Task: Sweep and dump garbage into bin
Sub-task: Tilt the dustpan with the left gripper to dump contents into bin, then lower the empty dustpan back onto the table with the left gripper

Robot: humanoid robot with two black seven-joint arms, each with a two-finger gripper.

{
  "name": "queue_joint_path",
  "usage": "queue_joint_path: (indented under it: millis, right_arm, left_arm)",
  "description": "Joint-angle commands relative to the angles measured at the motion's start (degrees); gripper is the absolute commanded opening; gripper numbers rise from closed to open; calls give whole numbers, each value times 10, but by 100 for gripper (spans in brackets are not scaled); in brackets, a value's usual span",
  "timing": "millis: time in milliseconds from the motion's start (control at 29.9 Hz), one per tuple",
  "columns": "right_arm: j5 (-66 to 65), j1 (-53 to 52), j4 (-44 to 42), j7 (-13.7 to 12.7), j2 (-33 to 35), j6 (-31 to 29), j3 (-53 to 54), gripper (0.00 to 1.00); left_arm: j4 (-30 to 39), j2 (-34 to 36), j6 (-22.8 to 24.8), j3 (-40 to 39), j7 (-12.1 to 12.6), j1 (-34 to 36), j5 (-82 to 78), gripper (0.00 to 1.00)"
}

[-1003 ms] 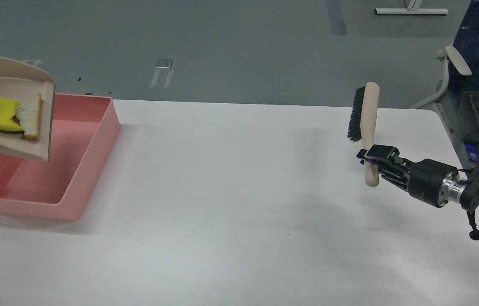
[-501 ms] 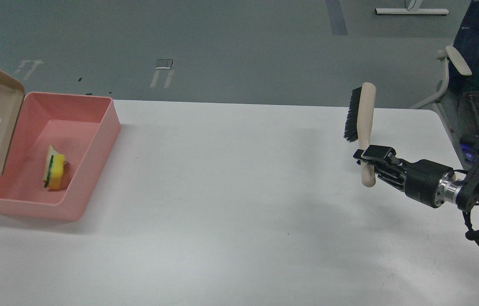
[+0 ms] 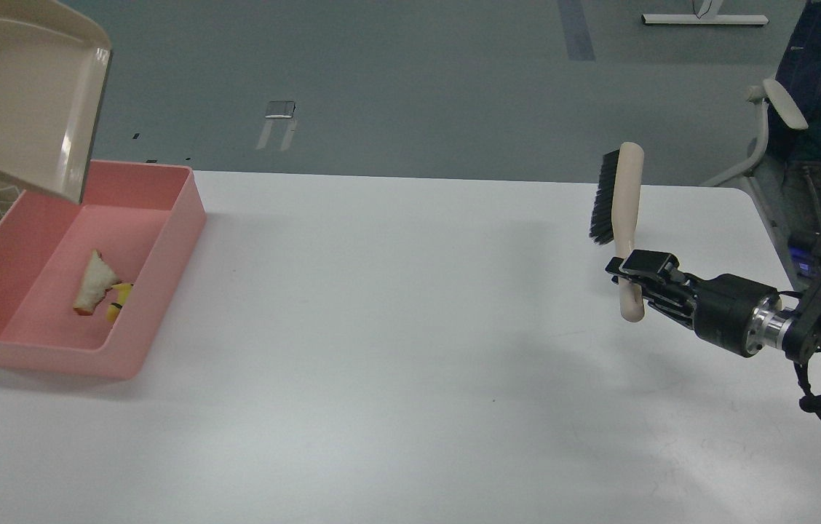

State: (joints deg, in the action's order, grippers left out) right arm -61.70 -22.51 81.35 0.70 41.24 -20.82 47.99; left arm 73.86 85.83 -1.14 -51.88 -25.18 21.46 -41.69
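The salmon-pink bin stands at the table's left edge. Both scraps lie on its floor: the pale bread wedge and, touching it on the right, the yellow piece, mostly hidden by the bin's wall. The beige dustpan hangs empty above the bin's far left corner, tilted with its lip down. The left arm and gripper holding it are out of view. My right gripper is shut on the handle of a beige brush, held upright above the table at the right, black bristles facing left.
The white table runs to the front. An office chair and a seated person stand beyond its right edge. Grey floor lies behind the table.
The dustpan tipped, the two scraps fell into the bin and settled touching each other, and the empty dustpan has risen. The right gripper with the brush shifted slightly left.
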Motion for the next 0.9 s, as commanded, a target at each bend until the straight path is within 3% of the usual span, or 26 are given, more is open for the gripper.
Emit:
queue_joint_path:
  millis: [0,33,134,234,501,869]
  right_arm:
    - [-2,-3,0,0,0,0,0,0]
    - [-2,-3,0,0,0,0,0,0]
    - [-2,-5,1,0,2,0,0,0]
    - [-3,-6,4,1,5,-3,0,0]
    - [-6,-7,3,0,5,-4,-3,0]
    - [-31,1,4,0,5,-7,-9,0]
  left_arm:
    - [54,-44,4,1,50,34,8,0]
    - [75,-66,2,-1,70,39,9,0]
    - [102,-107,-15,0,95,54,9,0]
    - [116,-170,-33,0,107,59,10,0]
    - [116,-301,-79,11,115,45,20,0]
    - [74,-497,-149,12,108,-32,-25,0]
